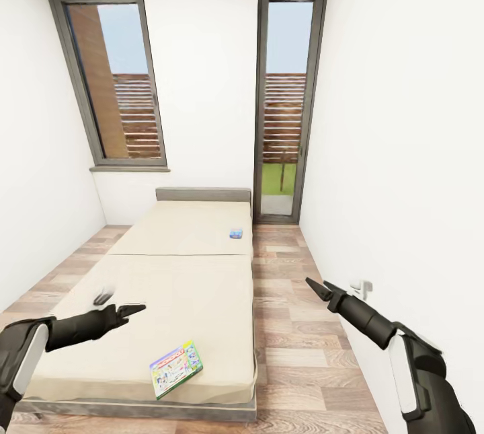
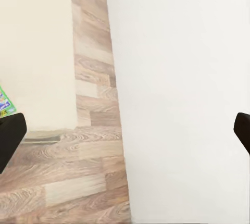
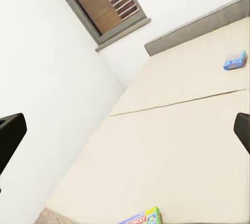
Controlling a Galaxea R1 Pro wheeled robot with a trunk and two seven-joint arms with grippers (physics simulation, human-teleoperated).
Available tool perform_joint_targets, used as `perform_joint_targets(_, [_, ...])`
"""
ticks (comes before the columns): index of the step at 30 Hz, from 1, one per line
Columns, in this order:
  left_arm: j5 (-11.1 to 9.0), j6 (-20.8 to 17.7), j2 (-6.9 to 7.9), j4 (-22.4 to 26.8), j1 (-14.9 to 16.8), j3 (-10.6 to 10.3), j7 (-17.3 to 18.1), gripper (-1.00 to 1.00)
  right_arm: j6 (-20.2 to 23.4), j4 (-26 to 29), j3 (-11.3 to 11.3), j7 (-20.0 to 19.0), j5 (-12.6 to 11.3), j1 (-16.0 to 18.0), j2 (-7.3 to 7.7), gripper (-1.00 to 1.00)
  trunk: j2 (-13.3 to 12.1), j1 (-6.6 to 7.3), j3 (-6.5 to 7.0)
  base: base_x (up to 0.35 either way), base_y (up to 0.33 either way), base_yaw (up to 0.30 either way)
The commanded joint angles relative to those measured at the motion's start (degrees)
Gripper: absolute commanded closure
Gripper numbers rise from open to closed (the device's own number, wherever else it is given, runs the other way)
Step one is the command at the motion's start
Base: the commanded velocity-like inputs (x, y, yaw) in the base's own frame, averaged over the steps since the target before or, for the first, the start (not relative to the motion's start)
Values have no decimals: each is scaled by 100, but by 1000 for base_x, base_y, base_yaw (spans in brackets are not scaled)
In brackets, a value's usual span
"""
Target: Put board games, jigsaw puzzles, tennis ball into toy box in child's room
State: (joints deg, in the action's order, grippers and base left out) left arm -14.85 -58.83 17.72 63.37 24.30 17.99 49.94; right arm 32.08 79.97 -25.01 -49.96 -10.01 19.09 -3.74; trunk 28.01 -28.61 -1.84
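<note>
The bed with its beige mattress lies ahead of me. A white-green board game rests near the mattress's near edge, and a small blue board game lies far up by the headboard. My left gripper hovers open over the near left of the mattress, left of the white-green game. My right gripper is open above the floor, right of the bed. The right wrist view has both games, blue and white-green. The table, toy box, jigsaw puzzles and tennis ball are out of view.
A strip of wood floor runs between the bed and the white right wall. A pale part of my own arm sits close to my right gripper. A window and a tall glass door fill the far wall.
</note>
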Motion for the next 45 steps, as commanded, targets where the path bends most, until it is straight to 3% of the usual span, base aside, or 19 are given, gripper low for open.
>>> perform_joint_targets(1, [14, -19, 1, -185, 9, 55, 29, -100, 49, 1, -13, 138, -28, 9, -56, -100, 12, -3, -12, 0, 0, 0])
perform_joint_targets(7, [29, -15, 5, -500, 12, 345, 19, -100, 59, 1, -13, 550, -33, 1, -201, -100, 132, -69, -66, 0, 0, 0])
perform_joint_targets(15, [15, -15, -4, -550, 13, 523, -22, -100, 66, 1, -13, 622, -36, -2, -275, -100, 453, -245, -210, 0, 0, 0])
perform_joint_targets(24, [8, -12, -5, -918, 13, 1121, -28, -100, 70, 1, -13, 627, -36, -2, -293, -100, 814, -442, -371, 0, 0, 0])
perform_joint_targets(41, [14, 3, 2, -1520, 15, 1224, -45, -100, 78, -15, -21, 636, -44, -2, -294, -100, 1496, -816, -677, 0, 0, 0])
perform_joint_targets(45, [16, 5, 6, -1535, 18, 1385, -45, -100, 79, -16, -21, 636, -45, -2, -294, -100, 1657, -904, -748, 0, 0, 0])
